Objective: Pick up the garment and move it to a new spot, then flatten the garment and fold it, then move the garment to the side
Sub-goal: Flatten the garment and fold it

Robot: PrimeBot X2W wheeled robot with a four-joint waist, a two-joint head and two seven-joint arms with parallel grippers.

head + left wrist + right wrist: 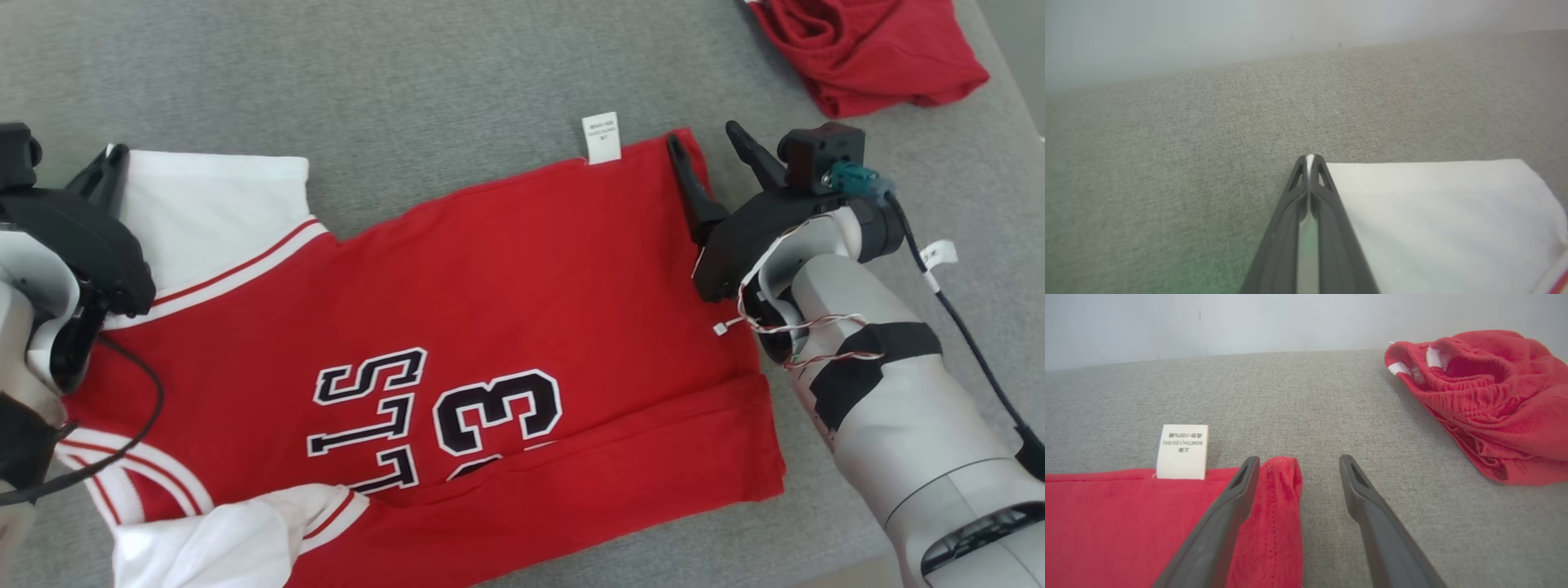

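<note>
Left pincer (1309, 157) clamped on jersey (506, 278) sleeve (1433, 212), right pincer (1297, 458) open straddling hem corner, grey surface (408, 82).

The garment (490, 269) is a red jersey with white sleeves (212, 204) and black, white-edged lettering. It lies spread nearly flat on the grey surface (408, 73), its near side folded over onto itself. A white care label (601, 137) protrudes from its far edge.

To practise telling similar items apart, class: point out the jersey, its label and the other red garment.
jersey (506, 261): head view, on the plain red body beside the numerals.
label (1182, 451): right wrist view, middle of the white tag.
other red garment (1494, 416): right wrist view, on its crumpled middle.
</note>
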